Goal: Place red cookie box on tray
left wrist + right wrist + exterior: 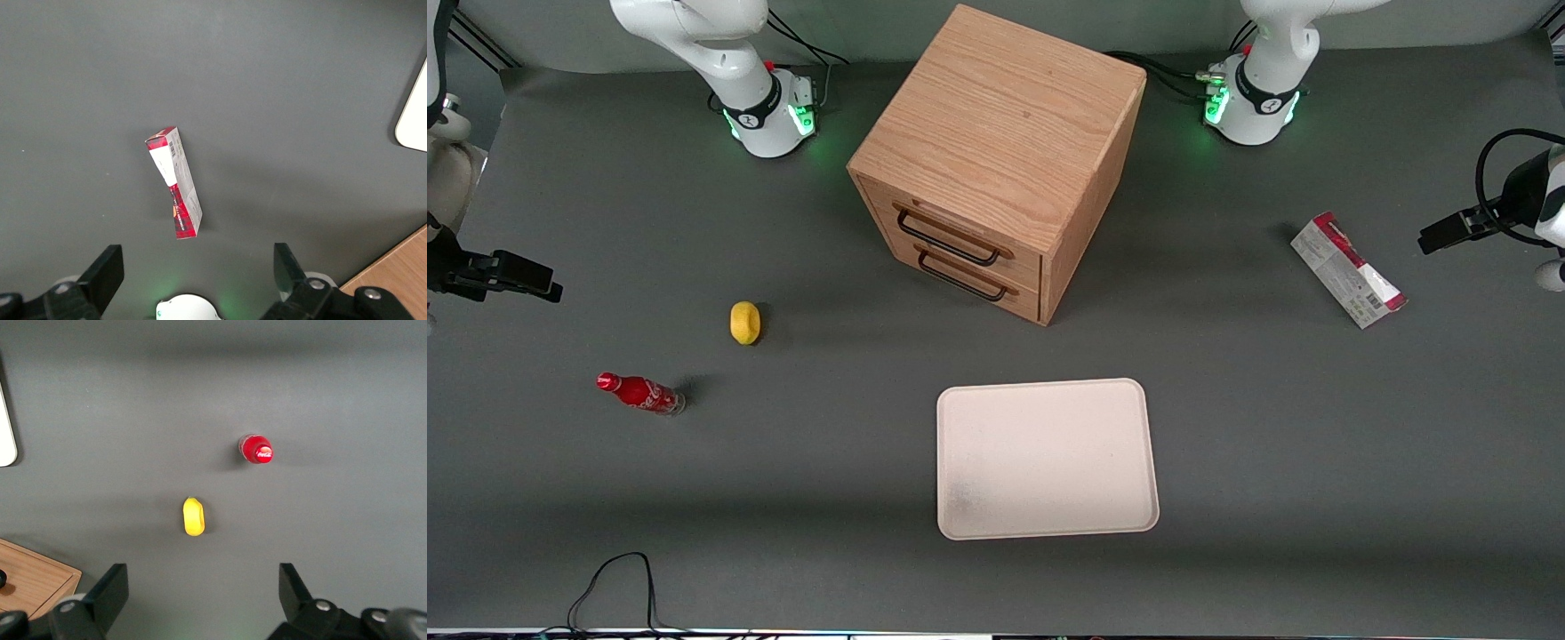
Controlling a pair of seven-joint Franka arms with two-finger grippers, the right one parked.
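gripper [193, 280] hovering spread wide, empty | red cookie box [175, 182] lying below, long axis crossing finger line | tray [1047, 458] waiting well apart

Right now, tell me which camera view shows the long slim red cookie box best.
The left wrist view: the long slim red cookie box lies whole on the grey table under the open gripper, barcode side visible. The front view shows the box smaller, toward the working arm's end. The right wrist view does not show it.
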